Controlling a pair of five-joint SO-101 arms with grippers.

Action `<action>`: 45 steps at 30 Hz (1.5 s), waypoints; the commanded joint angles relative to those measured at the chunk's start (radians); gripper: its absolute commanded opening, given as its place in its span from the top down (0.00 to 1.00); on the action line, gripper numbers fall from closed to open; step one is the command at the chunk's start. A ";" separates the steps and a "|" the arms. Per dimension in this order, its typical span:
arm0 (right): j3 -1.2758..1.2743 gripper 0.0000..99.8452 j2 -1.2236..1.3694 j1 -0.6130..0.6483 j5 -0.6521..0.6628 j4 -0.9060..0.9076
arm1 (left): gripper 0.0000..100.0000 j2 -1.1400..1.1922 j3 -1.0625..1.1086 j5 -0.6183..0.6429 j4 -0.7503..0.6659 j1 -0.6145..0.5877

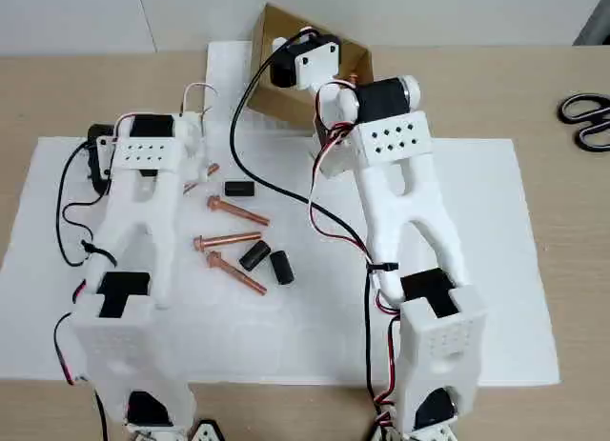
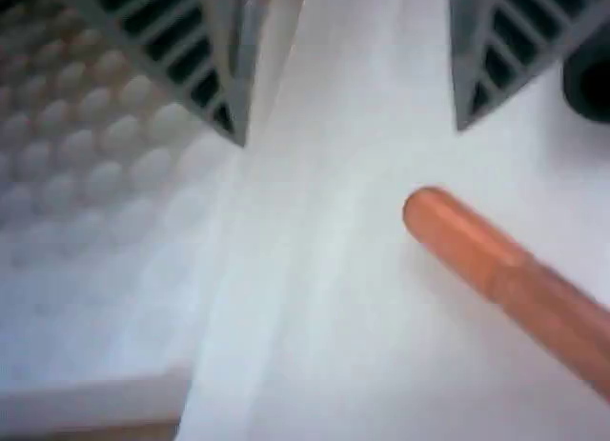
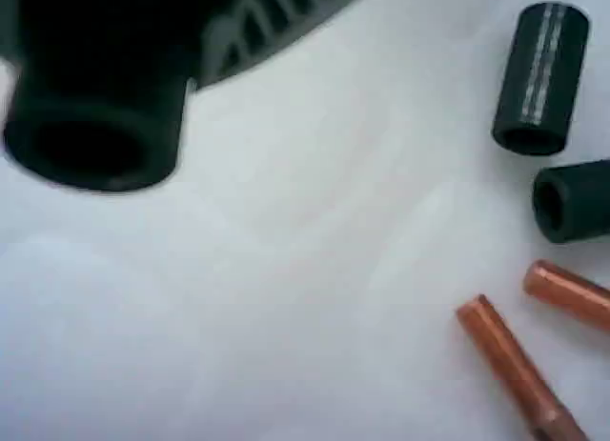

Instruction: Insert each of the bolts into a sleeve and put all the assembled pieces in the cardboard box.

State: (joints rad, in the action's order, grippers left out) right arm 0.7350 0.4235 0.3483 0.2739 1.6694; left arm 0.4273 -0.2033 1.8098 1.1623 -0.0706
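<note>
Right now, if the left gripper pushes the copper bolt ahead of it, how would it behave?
The copper bolt lies flat on the white sheet with a round, smooth shank, so it would probably roll sideways. It looks like metal: likely stiff, heavy for its size, perhaps slippery.

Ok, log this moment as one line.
left gripper: open beside bolt | right gripper: shut on sleeve | sheet: three loose sleeves, three more bolts
</note>
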 commanded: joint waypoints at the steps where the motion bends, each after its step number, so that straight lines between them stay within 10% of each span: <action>1: 0.006 1.00 -0.073 0.010 -0.005 -0.002 | 0.86 -0.023 -0.039 -0.008 0.032 -0.023; 7: 0.008 1.00 -0.076 0.024 -0.005 -0.004 | 0.87 -0.026 -0.048 -0.009 0.081 -0.066; 12: 0.008 1.00 -0.081 0.024 -0.005 -0.001 | 0.86 -0.035 -0.051 0.404 0.038 -0.080; 31: 0.006 1.00 -0.081 0.025 -0.006 0.005 | 0.86 -0.023 -0.039 0.411 -0.002 -0.041; 45: 0.005 1.00 -0.079 0.102 -0.006 0.013 | 0.67 0.009 0.056 0.474 0.003 -0.057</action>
State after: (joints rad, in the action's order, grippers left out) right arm 0.7350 0.4235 0.4465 0.2739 1.6709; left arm 0.4289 -0.1726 2.2808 1.1884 -0.1274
